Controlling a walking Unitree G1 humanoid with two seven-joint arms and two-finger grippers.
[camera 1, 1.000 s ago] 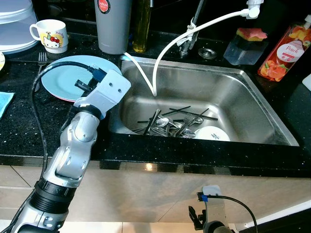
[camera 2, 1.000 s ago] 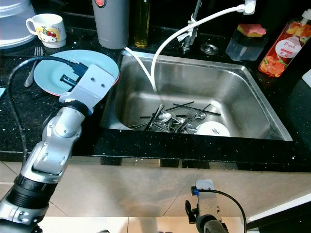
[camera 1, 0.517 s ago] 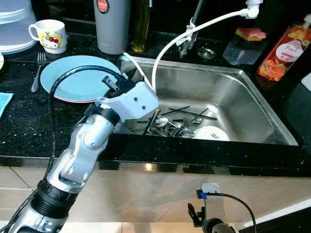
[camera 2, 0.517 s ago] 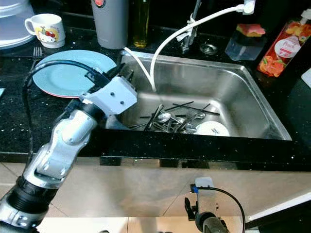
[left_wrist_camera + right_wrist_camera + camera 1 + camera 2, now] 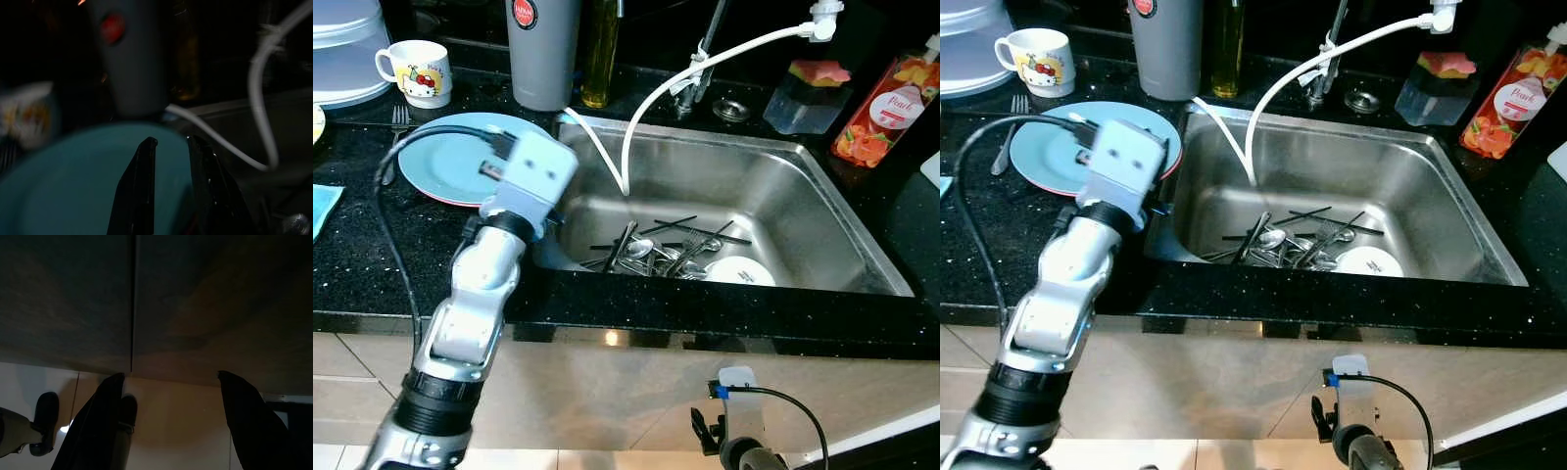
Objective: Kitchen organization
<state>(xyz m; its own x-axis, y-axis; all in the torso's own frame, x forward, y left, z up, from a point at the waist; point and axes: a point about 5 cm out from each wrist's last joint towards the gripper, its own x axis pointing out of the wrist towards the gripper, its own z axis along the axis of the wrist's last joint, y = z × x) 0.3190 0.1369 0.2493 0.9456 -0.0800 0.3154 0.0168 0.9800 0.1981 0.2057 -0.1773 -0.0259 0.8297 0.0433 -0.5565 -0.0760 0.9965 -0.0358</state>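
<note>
**Left arm over the blue plate beside a sink of cutlery**

Nearest the camera, the right gripper (image 5: 168,431) hangs low in front of the cabinet below the counter, its two black fingers spread wide apart around nothing.

Above the front edge of the black speckled countertop (image 5: 372,264), the silver left arm reaches to the sink's left rim. In the left wrist view the left gripper (image 5: 168,147) sits just above the light blue plate (image 5: 445,162), its fingers (image 5: 144,186) set close together with a narrow gap and nothing between them.

To the right, the stainless steel sink (image 5: 842,235) holds a heap of spoons and forks (image 5: 656,255), black chopsticks (image 5: 700,233) across them, and a small white dish (image 5: 741,269) at the front. A white hose (image 5: 651,98) curves down into the basin.

A fork (image 5: 397,117) lies on the counter at the plate's far left edge. Behind it stands a white Hello Kitty mug (image 5: 414,71). A grey tumbler (image 5: 543,49) with a red round label reading "JAPAN" stands beyond the plate, a yellow-liquid bottle (image 5: 600,54) beside it. Far right, a sponge (image 5: 818,70) sits on a clear holder, next to a bottle labelled "Peach" (image 5: 891,103).
</note>
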